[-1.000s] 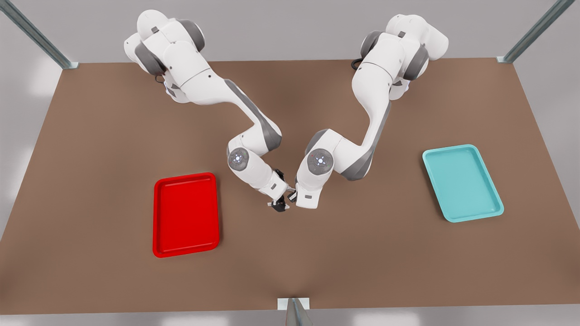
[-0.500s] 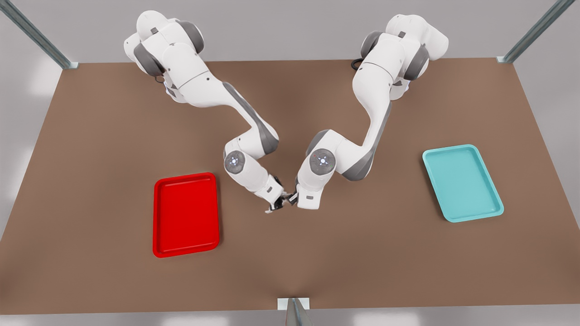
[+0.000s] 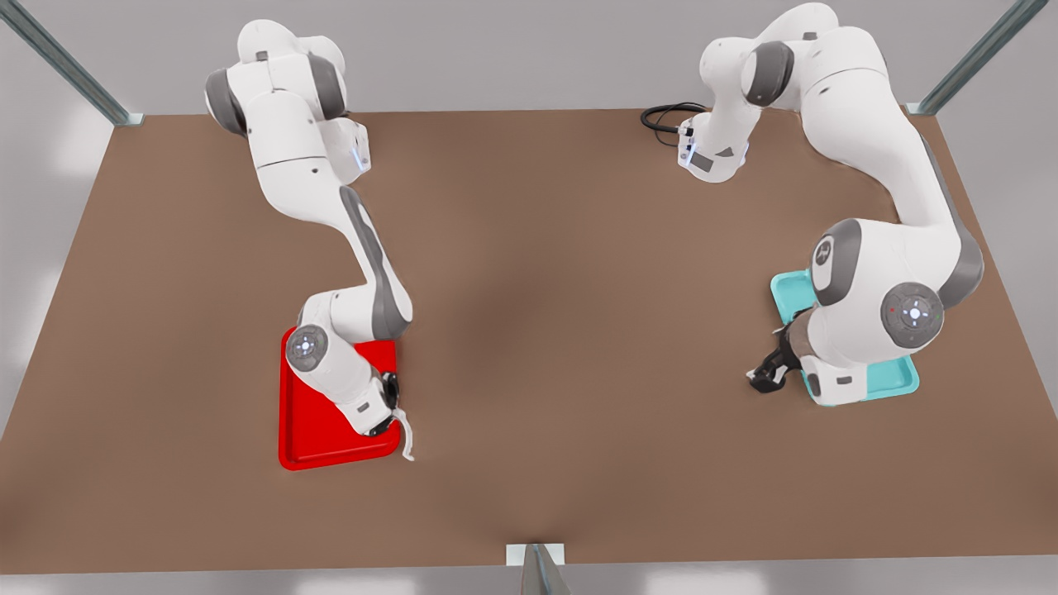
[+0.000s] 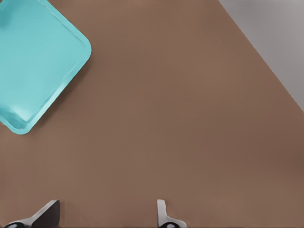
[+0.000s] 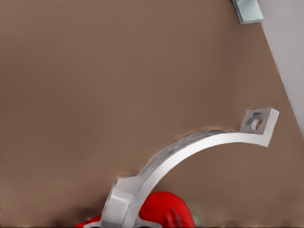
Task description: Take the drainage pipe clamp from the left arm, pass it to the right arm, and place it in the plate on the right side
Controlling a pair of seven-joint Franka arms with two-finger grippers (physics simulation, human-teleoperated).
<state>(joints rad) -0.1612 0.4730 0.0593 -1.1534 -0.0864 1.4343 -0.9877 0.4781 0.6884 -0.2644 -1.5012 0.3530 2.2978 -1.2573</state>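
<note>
The white half-ring drainage pipe clamp (image 3: 407, 442) hangs from my right gripper (image 3: 393, 420), which is shut on one end of it. That gripper is at the near corner of the red plate (image 3: 318, 430) on the front view's left. Most of the clamp reaches past the plate's rim over the table. In the right wrist view the clamp (image 5: 190, 149) arcs out to its holed tab, with a bit of the red plate (image 5: 161, 209) behind the held end. My left gripper (image 3: 764, 376) is open and holds nothing, beside the teal tray; its fingertips (image 4: 164, 216) stand wide apart.
The light teal tray (image 3: 897, 378) lies on the front view's right, partly under the left arm, and appears as the teal tray (image 4: 38, 57) in the left wrist view. A black cable (image 3: 665, 116) coils at the table's back. A metal bracket (image 3: 536, 555) sits at the near edge.
The two grippers met at the table's middle before. They have swung apart: the right one carried the clamp to the red plate's corner, the left one withdrew open to the teal tray.
</note>
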